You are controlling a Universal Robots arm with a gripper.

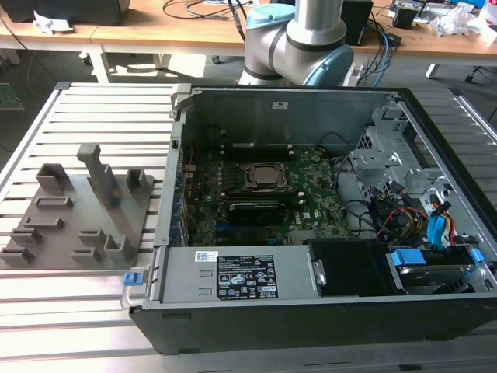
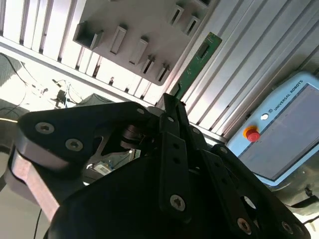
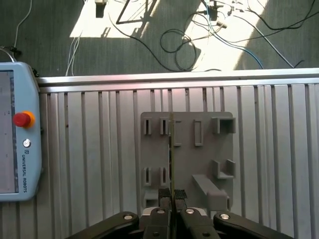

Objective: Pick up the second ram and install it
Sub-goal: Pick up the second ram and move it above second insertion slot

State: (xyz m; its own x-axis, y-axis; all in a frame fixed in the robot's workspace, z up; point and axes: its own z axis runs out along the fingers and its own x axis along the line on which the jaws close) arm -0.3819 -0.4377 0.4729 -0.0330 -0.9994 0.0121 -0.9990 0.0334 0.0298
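Biggest thing in the room is the slatted aluminium table, and sitting on it is an open desktop case lying on its side with the panel off. The grey and light-blue arm rises from behind the case. Inside the case you can see the green motherboard with the CPU socket about in the middle, plus a mess of cables and drive bays toward the exterior view's right.

On the exterior view's left of the case, apart from it, is the grey holder tray with its slots and upright posts. A teach pendant lies flat on the table slats too, well off to the side of the tray, red stop button facing up.

Now the actual work: the gripper has its black fingers closed tight on the second ram. It's pinched at one end, and the rest of the stick pokes straight out past the fingertips. In the first wrist view you're looking at it edge-on, so it's just a thin line running across the tray behind it. In the second wrist view you get the flat green face, with the free end over the table slats just beside the tray's edge. Can't tell from these angles how far off the tray it is.
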